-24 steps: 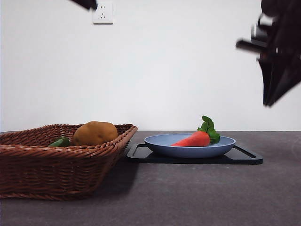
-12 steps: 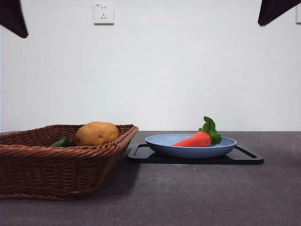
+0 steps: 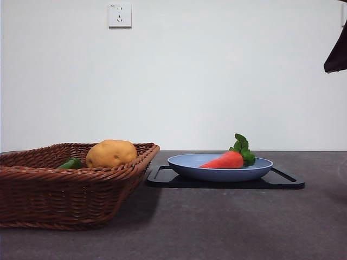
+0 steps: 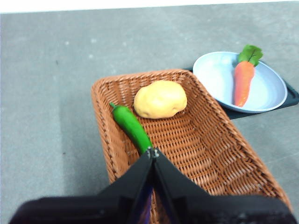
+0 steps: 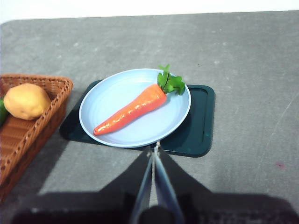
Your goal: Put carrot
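Observation:
The orange-red carrot (image 3: 225,160) with green leaves lies in the pale blue plate (image 3: 187,165) on a black tray (image 3: 282,181). It also shows in the right wrist view (image 5: 131,109) and the left wrist view (image 4: 242,82). My right gripper (image 5: 153,150) is shut and empty, high up, nearer than the plate and to its right. It shows as a dark tip at the front view's top right (image 3: 337,54). My left gripper (image 4: 152,152) is shut and empty, high above the wicker basket (image 4: 210,154).
The brown wicker basket (image 3: 54,189) at the left holds a yellow-brown potato (image 3: 110,153) and a green pepper (image 3: 69,163). A wall socket (image 3: 119,15) is on the white back wall. Grey tabletop lies around the tray.
Both arms have drawn away. The dark tip at the top left has left the front view. The one at the top right has shifted to the right edge. The carrot has not moved.

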`<state>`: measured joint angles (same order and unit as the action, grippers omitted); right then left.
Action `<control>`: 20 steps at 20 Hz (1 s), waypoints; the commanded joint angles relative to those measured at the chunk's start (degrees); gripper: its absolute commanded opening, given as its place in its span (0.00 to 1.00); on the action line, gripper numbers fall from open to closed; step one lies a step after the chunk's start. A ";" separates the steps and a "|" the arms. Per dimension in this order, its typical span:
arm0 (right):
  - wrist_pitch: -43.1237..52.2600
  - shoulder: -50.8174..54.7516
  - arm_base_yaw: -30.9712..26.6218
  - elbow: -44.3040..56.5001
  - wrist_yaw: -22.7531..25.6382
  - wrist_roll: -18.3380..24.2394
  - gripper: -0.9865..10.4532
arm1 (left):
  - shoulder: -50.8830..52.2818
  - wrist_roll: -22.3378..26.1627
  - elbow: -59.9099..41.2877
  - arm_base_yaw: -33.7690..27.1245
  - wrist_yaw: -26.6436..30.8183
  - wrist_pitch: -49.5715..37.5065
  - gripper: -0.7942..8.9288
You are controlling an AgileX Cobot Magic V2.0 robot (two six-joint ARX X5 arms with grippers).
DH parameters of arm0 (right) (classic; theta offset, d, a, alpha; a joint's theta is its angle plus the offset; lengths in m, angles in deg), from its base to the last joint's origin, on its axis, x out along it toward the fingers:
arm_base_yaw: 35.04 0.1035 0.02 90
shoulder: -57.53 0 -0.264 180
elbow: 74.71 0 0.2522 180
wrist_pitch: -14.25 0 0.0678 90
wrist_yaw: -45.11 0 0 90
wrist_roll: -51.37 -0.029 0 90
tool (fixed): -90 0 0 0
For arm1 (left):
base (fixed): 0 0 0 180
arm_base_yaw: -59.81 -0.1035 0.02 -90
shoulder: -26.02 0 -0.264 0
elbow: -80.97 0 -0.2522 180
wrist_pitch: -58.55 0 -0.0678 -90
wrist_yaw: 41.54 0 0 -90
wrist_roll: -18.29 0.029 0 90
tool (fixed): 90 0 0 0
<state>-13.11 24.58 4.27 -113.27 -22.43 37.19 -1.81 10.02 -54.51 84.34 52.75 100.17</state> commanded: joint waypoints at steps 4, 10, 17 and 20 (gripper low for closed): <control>1.16 -0.02 0.44 -0.50 0.42 -0.98 0.11 | -0.37 -0.72 0.57 0.24 0.04 -0.35 0.09; 1.18 -0.04 0.46 -0.50 0.39 -0.98 0.11 | 7.67 2.32 0.48 -1.40 0.17 -0.07 0.09; 1.18 -0.04 0.46 -0.50 0.42 -0.98 0.11 | 26.95 4.00 -10.29 -17.88 0.09 -10.62 0.09; 1.16 -0.02 0.46 -0.50 0.42 -0.98 0.11 | 27.74 3.93 -17.14 -22.40 -0.28 -13.18 0.09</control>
<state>-12.74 24.67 4.27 -113.27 -22.35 36.99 25.72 13.32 -71.73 61.94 52.71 87.45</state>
